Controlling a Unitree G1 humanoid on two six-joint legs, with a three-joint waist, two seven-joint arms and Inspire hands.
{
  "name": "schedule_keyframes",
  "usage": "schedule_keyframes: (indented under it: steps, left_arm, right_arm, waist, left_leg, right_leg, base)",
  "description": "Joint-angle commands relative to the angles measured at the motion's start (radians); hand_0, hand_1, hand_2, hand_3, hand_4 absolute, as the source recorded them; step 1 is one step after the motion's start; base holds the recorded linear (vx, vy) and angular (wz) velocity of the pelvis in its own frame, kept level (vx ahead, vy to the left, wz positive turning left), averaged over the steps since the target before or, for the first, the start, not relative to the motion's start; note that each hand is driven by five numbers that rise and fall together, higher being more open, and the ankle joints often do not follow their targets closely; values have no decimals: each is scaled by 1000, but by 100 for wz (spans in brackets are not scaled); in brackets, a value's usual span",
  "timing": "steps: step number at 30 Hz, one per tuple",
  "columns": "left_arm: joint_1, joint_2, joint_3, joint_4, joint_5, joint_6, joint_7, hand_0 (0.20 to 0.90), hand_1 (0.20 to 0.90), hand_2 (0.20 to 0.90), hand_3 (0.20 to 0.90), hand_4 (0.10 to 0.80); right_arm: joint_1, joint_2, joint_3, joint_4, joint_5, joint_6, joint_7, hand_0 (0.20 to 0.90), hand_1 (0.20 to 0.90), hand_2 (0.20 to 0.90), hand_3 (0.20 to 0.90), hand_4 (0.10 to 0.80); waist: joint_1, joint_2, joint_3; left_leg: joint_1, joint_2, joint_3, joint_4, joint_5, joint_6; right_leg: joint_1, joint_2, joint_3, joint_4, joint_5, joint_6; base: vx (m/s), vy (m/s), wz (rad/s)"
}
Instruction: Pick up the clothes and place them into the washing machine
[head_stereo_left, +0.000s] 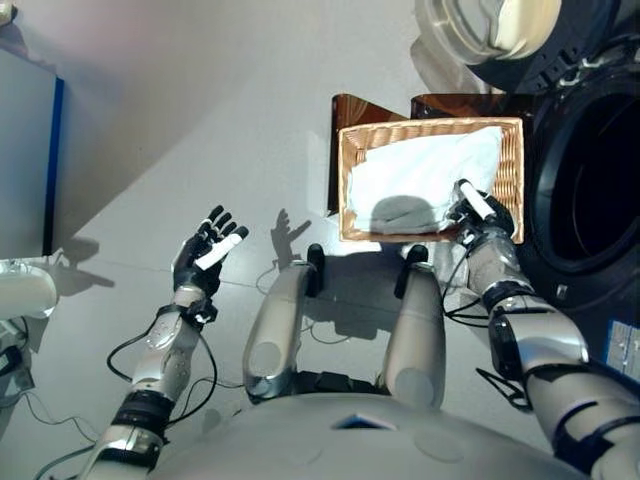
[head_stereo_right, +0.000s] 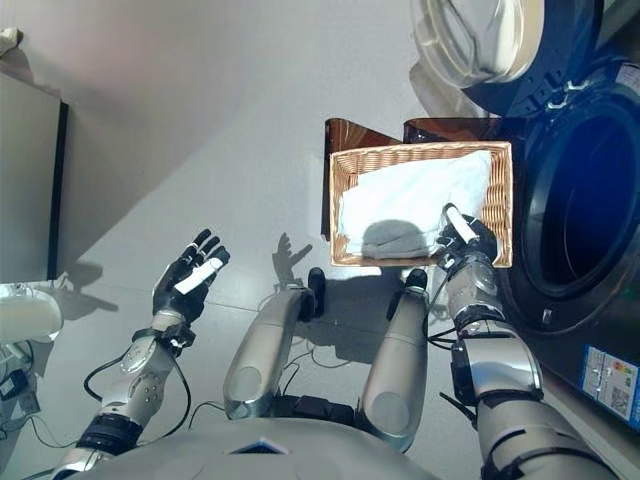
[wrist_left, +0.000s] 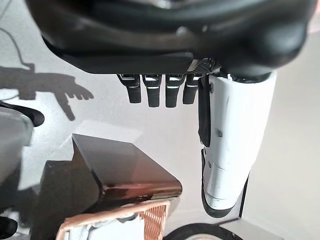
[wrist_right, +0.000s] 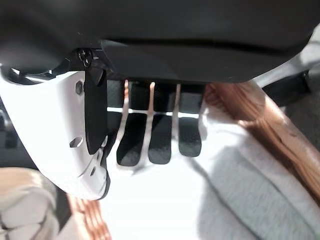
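Note:
A wicker basket stands on a dark wooden stand in front of me, filled with white cloth. To its right is the washing machine with its round door swung open. My right hand is at the basket's near right corner, closed on the cloth; in the right wrist view its fingers point straight down at the white cloth and grip it. My left hand is out to the left over the floor, open and empty.
The dark brown stand shows under the basket in the left wrist view. A grey cabinet with a blue edge stands at the far left. Light grey floor lies between it and the basket.

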Motion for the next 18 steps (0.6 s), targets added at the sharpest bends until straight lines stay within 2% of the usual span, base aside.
schedule_keyframes:
  steps: [1, 6, 12, 18]
  left_arm:
    - [6, 23, 56, 21, 21, -71, -1, 900, 900, 900, 900, 800]
    - [5, -2, 56, 37, 23, -73, -7, 900, 900, 900, 900, 800]
    - [-2, -44, 64, 74, 33, -77, -2, 900, 900, 900, 900, 800]
    - [1, -63, 80, 105, 46, -77, 3, 900, 900, 900, 900, 800]
  right_arm:
    - [33, 15, -28, -76, 65, -71, 37, 200, 200, 200, 200, 300]
    - [112, 45, -69, -117, 134, -88, 64, 200, 200, 200, 200, 300]
    - [229, 69, -127, -190, 195, -116, 85, 200, 200, 200, 200, 300]
    - [278, 75, -174, -191, 206, -135, 68, 200, 200, 200, 200, 300]
  waist:
    - [-9, -1, -85]
    - [-29, -1, -86]
    - [-61, -19, -105]
    - [-81, -34, -130]
  left_leg:
    - [53, -49, 25, -138, 55, 17]
    - [147, -50, 9, -224, 80, 9]
    - [262, -36, -4, -319, 108, -7]
    - [352, -19, -2, -392, 127, -17]
  right_leg:
    - [106, -7, -18, -134, 46, -1]
    - [203, -9, -42, -208, 60, 9]
    - [314, 1, -63, -295, 75, 16]
    - [395, 10, -84, -361, 78, 20]
  base:
    - [110, -20, 3]
    - [90, -37, 1]
    - [82, -37, 0]
    - [76, -35, -4]
